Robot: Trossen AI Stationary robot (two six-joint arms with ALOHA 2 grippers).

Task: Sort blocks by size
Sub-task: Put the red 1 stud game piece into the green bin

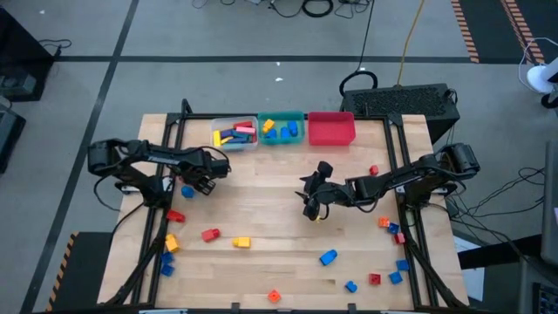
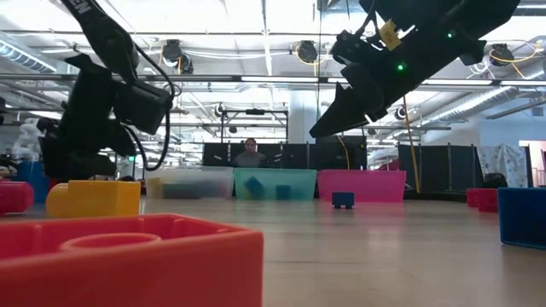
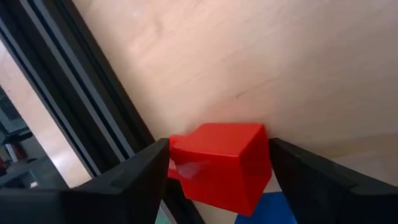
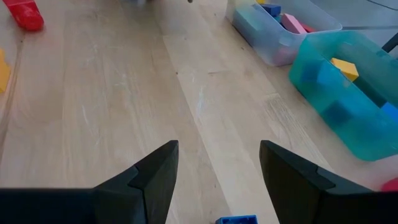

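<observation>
My left gripper (image 1: 199, 181) is low at the table's left side, and in the left wrist view (image 3: 219, 142) a small red block (image 3: 221, 165) fills the gap between its fingers. The high view hides that block under the gripper. A blue block (image 1: 187, 190) lies right beside it (image 3: 268, 210). My right gripper (image 1: 312, 208) hangs open over the table's middle with nothing between its fingers (image 4: 219, 149). Other blocks lie scattered on the wooden table (image 1: 261, 201). My left gripper has the red block between its two fingers, one finger (image 3: 146, 177) against its studded side (image 3: 177, 158) and the other (image 3: 298, 180) against the opposite side (image 3: 261, 168). The fingers come steeply from above. The block's underside is hidden, so whether it is on the table cannot be told.
At the far edge stand a clear bin (image 1: 234, 133), a teal bin (image 1: 281, 129) and a red bin (image 1: 331, 128), the first two holding blocks. Loose blocks lie at the near left (image 1: 210, 234), near middle (image 1: 328, 256) and right (image 1: 394, 231). A black frame rail (image 3: 74, 93) runs beside my left gripper.
</observation>
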